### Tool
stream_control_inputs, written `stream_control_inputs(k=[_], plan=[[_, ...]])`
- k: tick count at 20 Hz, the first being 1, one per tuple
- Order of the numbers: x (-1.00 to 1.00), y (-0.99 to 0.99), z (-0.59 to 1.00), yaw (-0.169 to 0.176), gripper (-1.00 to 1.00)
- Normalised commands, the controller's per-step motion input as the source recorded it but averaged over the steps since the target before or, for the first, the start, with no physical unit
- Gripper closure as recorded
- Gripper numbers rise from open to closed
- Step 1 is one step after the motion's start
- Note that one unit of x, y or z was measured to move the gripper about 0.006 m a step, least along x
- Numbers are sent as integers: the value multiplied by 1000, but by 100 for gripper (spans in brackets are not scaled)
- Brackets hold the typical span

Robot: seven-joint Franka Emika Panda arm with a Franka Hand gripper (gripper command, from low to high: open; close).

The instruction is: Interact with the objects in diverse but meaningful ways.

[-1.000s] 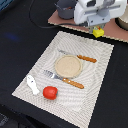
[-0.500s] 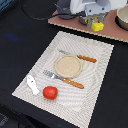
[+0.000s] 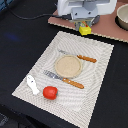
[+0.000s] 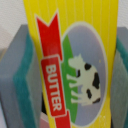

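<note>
Soft even light, both views blurry, wrist view especially.

A black tabletop [image 3: 20, 45] fills most of the exterior view, matte and faintly speckled. A pale woven placemat [image 3: 95, 75] lies on it at a slant, with fine wavy lines across its weave. Along the far edge, toward the exterior view's right, runs a reddish-brown board [image 3: 107, 34], close to the placemat's far corner. A thin dark cable [image 3: 35, 18] curves over the black surface at the far side. The light is even and soft, with faint shadows. No walls, floor or windows show.
</note>
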Motion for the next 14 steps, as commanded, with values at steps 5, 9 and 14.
stream_control_inputs(k=[5,9,14], plan=[[-786,-560,-120,-1,100],[-791,-514,-294,-12,100],[-822,-515,-394,-13,100]])
